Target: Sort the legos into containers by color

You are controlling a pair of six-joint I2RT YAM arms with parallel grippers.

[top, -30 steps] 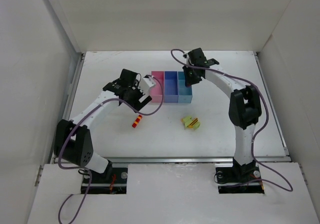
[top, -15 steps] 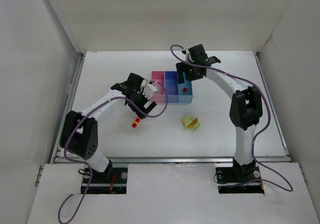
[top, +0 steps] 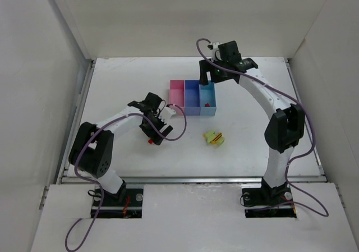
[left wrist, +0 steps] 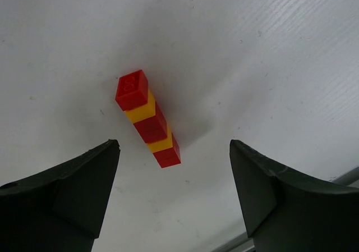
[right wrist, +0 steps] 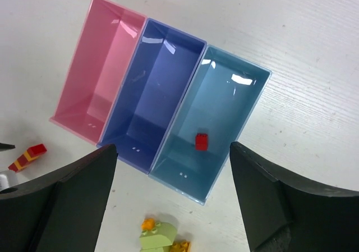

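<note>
Left gripper (left wrist: 174, 145) brought down over red-yellow stack (left wrist: 147, 117), jaws spread; stack framed between, long axis diagonal. Right gripper (right wrist: 173, 146) opened, emptied.

You have a white table (top: 112, 89) with a faintly ribbed, lightly scuffed surface. White panels box it in: a back wall (top: 185, 16) on the far side, a left wall (top: 33, 95) and a right wall (top: 336, 95). A metal rail (top: 196, 179) runs along its near edge, and a white board (top: 190, 218) lies nearer still.
</note>
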